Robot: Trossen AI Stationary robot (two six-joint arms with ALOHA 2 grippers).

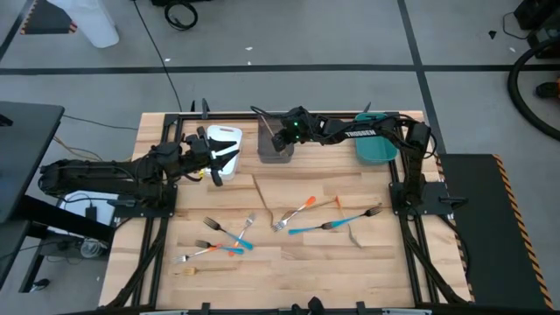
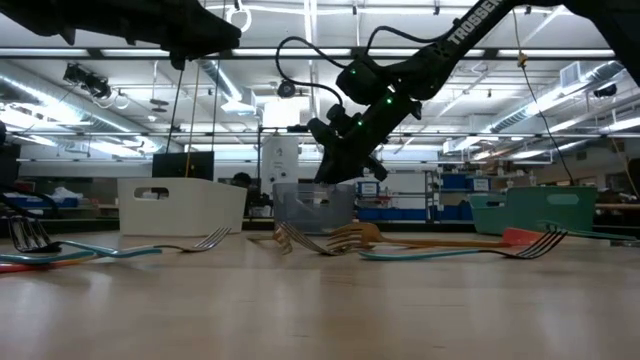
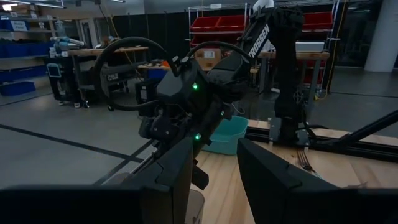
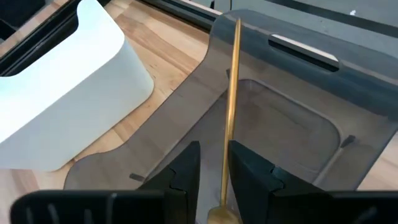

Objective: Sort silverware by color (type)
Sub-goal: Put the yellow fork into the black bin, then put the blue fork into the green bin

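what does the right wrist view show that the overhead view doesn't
Only the right wrist view shows a gold utensil standing between the right end effector's fingers, over the grey bin. Only the overhead view shows the forks scattered on the table, the teal bin and the left end effector. Both show the grey bin and white bin.

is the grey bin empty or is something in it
Nearly empty: the right wrist view shows bare floor in the grey bin, with one gold utensil going in.
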